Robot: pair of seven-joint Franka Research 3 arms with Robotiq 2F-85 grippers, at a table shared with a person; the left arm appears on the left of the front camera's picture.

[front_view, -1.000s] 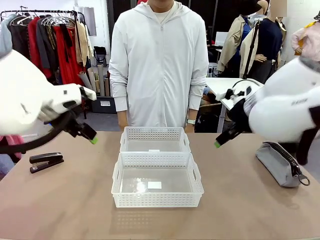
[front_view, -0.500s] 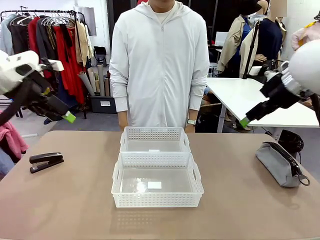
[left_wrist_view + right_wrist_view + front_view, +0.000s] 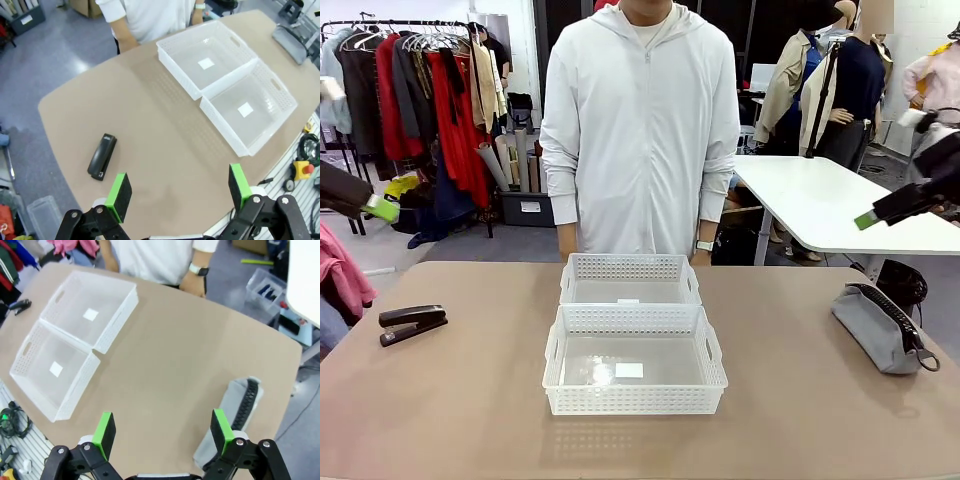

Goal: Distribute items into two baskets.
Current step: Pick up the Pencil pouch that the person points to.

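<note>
1. Stapler (image 3: 412, 323): lies flat near the left edge of the desk (image 3: 820, 420), well apart from the baskets. Its long axis runs nearly across the desk, with the right end angled slightly toward the person. Judged rigid, dense and smooth; best pinched across the narrow body at mid-length.
2. Pouch (image 3: 880, 325): lies on the desk's right side with its long axis diagonal and the black zipper along the top. Judged soft and light, likely to sag; grip across the body.
3. Near basket (image 3: 635, 398) and far basket (image 3: 630, 266): touching at centre, both empty.
4. Left pincer (image 3: 179, 191) and right pincer (image 3: 162, 431): fingers apart, holding nothing, high above the desk.
</note>
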